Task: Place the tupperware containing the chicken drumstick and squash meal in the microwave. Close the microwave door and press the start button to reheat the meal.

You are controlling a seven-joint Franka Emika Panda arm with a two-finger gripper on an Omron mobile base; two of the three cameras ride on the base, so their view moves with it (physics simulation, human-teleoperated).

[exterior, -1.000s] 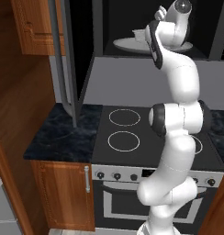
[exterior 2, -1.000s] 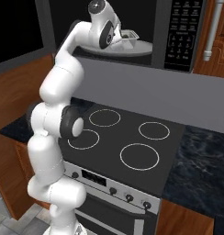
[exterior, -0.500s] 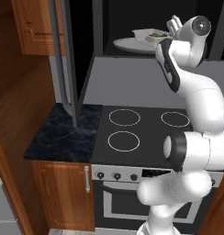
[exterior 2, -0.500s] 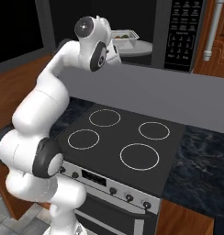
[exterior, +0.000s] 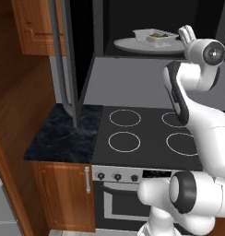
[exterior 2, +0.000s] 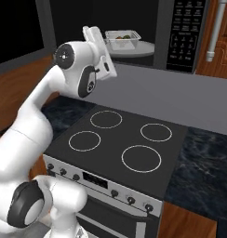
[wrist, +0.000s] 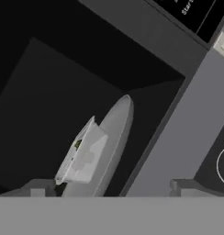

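Now, from the left base view, we see the tupperware (exterior: 155,37) resting on the round plate (exterior: 133,46) inside the microwave (exterior: 103,27), with small bits of food in it that we cannot tell apart. The gripper (exterior: 188,35) stands just beside the tray, on its right, not touching it, and its fingers point up with nothing between them. The door (exterior: 63,60) hangs open at the left, edge-on to us. From the right base view, the tray (exterior 2: 122,38) sits on the plate (exterior 2: 138,48) behind the gripper (exterior 2: 96,42), whose jaws are spread apart and empty; the button panel (exterior 2: 186,28) is on the right of the cavity. In the hand view, the tray (wrist: 81,156) lies on the plate (wrist: 114,133), rolled sideways by the camera, and the two finger tips (wrist: 38,187) rise well apart at the bottom. We judge that the placing is done and that the closing of the door is the step in hand. To do it well, we should first keep the hand out of the cavity, where it is now, so it does not catch the tray's rim. Then we should swing around to the outer face of the door and push near its free edge, following its arc until it sits flush. Only after that we go to the start button.
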